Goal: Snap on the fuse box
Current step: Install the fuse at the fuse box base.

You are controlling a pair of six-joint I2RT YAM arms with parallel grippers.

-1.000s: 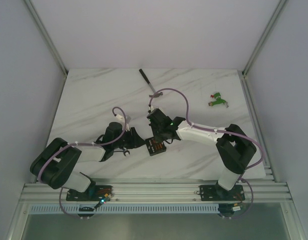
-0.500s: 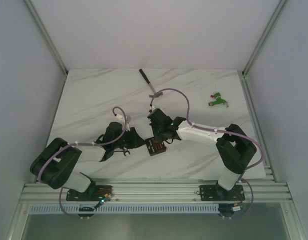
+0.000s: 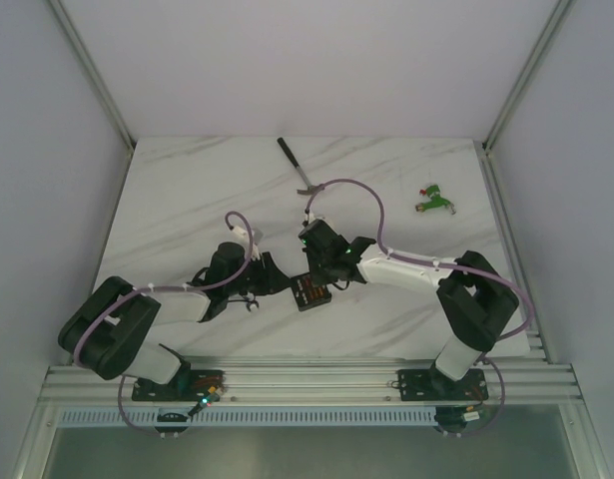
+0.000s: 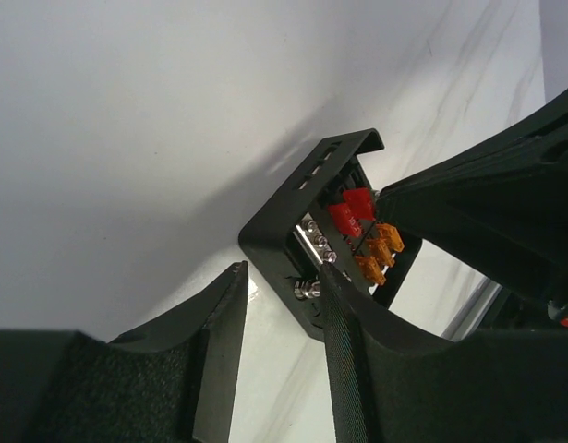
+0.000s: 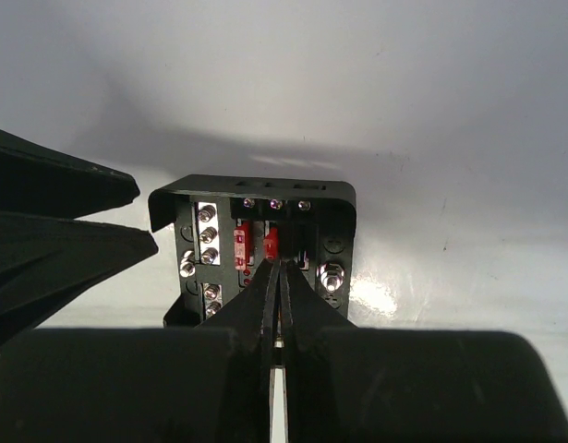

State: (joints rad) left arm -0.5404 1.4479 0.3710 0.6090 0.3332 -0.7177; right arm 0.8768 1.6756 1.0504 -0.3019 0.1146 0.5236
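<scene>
The fuse box (image 3: 308, 292) lies open-topped on the marble table, a small black square with red and orange fuses. In the left wrist view the fuse box (image 4: 276, 224) sits just beyond my open left gripper (image 4: 279, 309), its near corner against the right finger (image 4: 344, 351). In the right wrist view my right gripper (image 5: 276, 266) is shut, its tips down over the middle of the fuse box (image 5: 265, 192) beside a red fuse (image 5: 242, 245). From above, the left gripper (image 3: 272, 281) is left of the box and the right gripper (image 3: 321, 274) is over its far side.
A hammer (image 3: 297, 165) lies at the back middle of the table. A green-and-red connector piece (image 3: 434, 198) lies at the back right. The left gripper's fingers (image 5: 53, 231) show at the left of the right wrist view.
The right arm's wrist has shifted slightly right and its cable has too. The fuse box and the left arm have stayed put.
</scene>
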